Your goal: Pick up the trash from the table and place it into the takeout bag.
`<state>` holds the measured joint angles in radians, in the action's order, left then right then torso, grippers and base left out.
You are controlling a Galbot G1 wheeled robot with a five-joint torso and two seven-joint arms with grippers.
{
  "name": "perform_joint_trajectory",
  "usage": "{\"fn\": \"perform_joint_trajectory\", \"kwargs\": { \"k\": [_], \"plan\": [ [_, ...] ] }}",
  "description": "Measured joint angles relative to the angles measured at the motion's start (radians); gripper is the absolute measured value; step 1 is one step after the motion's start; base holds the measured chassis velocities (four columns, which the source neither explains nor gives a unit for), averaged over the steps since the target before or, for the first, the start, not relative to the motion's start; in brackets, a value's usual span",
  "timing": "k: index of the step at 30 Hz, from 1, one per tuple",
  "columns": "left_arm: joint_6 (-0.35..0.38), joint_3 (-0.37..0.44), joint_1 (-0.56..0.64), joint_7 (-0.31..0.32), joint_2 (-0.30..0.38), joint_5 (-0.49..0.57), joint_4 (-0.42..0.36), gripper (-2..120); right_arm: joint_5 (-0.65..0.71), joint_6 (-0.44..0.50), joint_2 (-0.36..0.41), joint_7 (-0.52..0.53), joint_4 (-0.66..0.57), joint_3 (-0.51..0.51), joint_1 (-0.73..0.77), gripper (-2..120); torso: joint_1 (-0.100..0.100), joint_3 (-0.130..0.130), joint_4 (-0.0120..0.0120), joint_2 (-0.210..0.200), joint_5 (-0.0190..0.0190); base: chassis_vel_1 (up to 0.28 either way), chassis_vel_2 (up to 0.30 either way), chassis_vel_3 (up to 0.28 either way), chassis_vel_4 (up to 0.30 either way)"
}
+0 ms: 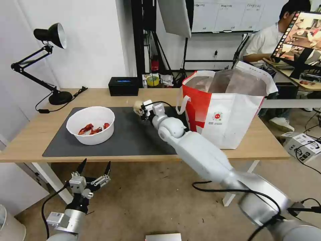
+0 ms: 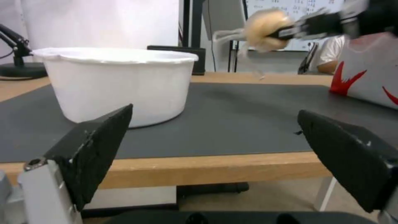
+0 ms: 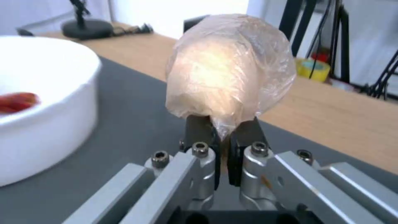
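My right gripper (image 1: 141, 111) is shut on the clear bag with a beige bun (image 1: 137, 107), held above the dark grey mat (image 1: 133, 137) just left of the takeout bag (image 1: 227, 107). The right wrist view shows the bun bag (image 3: 228, 68) pinched between the closed fingers (image 3: 201, 130). The bun (image 2: 265, 31) hangs in the air in the left wrist view too. A white bowl (image 1: 91, 124) with red shell scraps (image 1: 93, 129) sits on the mat's left part. My left gripper (image 1: 94, 168) stands open in front of the table's front edge, its fingers (image 2: 95, 146) wide apart facing the bowl (image 2: 116, 84).
A black desk lamp (image 1: 50, 63) stands at the table's back left and a black rectangular box (image 1: 123, 86) at the back centre. The light-wood table (image 1: 260, 144) ends just right of the takeout bag. A white box (image 1: 302, 145) lies on the floor at right.
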<state>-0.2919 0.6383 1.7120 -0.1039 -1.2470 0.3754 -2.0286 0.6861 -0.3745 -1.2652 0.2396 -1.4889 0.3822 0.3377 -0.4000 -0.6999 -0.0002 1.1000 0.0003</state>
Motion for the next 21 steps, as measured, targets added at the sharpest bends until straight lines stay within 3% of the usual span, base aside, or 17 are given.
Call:
{"fn": "perform_joint_trajectory", "kwargs": {
  "k": [11,21],
  "plan": [
    [0.001,0.004,0.018,0.001,-0.001,-0.013,-0.017,100,0.006,0.076,0.181,0.051,-0.381,-0.125,0.208,3,0.000,0.000,0.0002,0.000,0.0001,0.000,0.000,0.000,0.000],
    [0.002,0.000,0.023,0.001,-0.009,-0.025,-0.027,100,0.034,0.160,0.322,0.060,-0.552,-0.299,0.300,3,0.000,0.000,0.0001,0.000,0.0000,0.000,0.000,0.000,0.000]
  ]
}}
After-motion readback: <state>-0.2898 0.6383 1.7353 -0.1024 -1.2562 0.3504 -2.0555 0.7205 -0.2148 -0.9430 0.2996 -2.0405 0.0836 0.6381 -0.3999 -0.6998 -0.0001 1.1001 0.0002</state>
